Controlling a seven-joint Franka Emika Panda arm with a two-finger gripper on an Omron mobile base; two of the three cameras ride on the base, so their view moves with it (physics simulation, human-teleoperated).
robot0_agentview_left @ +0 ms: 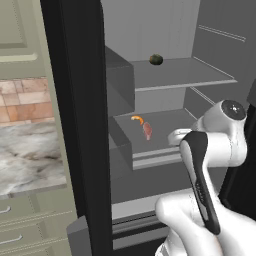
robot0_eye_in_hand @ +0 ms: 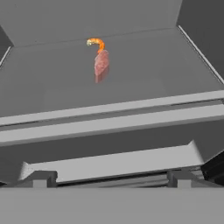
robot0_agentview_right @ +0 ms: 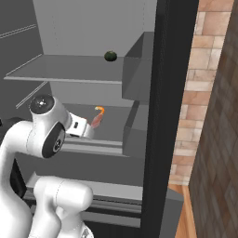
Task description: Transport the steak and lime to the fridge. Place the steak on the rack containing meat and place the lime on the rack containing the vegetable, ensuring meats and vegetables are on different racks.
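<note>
my two-finger gripper [robot0_eye_in_hand: 109,180] stands wide apart with nothing between its jaws; in the hand view its two small grey fingertips [robot0_eye_in_hand: 40,178] rise at the bottom edge, left and right of centre. in the right base view the hand sits at centre left, pointing into the open grey fridge [robot0_agentview_left: 210,30], in front of the front lip of the middle rack.

beyond the tips, in the upper middle of the hand view, the reddish-pink slab of steak [robot0_eye_in_hand: 101,65] lies on the flat grey middle rack [robot0_eye_in_hand: 157,65], and a small curved orange shrimp-like piece [robot0_eye_in_hand: 96,43] touches its far end. the same pair shows at the centre of the left base view and just right of my hand in the right base view, apart from the gripper.

one rack higher, the small dark green round thing [robot0_agentview_left: 156,59], whether lime or vegetable i cannot tell, sits near the back of the upper grey shelf [robot0_agentview_left: 200,75], in the top middle of both base views.

a tall black fridge door edge [robot0_agentview_left: 80,125] runs down the left base view, with pale green cabinets [robot0_agentview_left: 20,30] and a marbled counter [robot0_agentview_left: 30,160] at far left. brick wall [robot0_agentview_right: 204,69] fills the right side of the right base view.
</note>
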